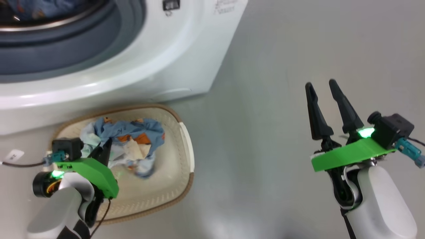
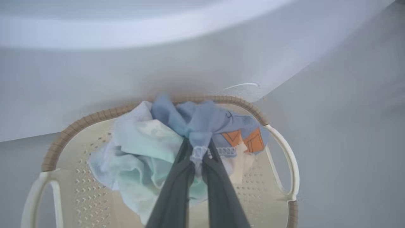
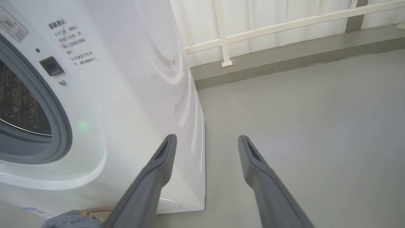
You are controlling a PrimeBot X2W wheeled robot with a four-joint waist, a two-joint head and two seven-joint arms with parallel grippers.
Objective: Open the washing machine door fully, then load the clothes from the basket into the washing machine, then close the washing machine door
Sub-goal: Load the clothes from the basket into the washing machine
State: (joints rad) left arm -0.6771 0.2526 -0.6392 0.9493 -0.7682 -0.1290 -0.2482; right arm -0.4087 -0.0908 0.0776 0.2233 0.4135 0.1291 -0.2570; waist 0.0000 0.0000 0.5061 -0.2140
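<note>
Left wrist view: loading step, left gripper (image 2: pixel 198 148) clamps clothes (image 2: pixel 142 142) in basket (image 2: pixel 79 125); right gripper (image 1: pixel 320 83) spread, empty; next, lift into washing machine (image 1: pixel 149 59).

The white washing machine (image 1: pixel 159 59) shows its grey-gasketed drum mouth uncovered, with blue fabric inside. At its 6 o'clock, just beside its base, sits the cream, brown-rimmed basket (image 1: pixel 186 142). Crumpled blue and pale clothes (image 1: pixel 132 132) are heaped toward its 12 o'clock.
</note>
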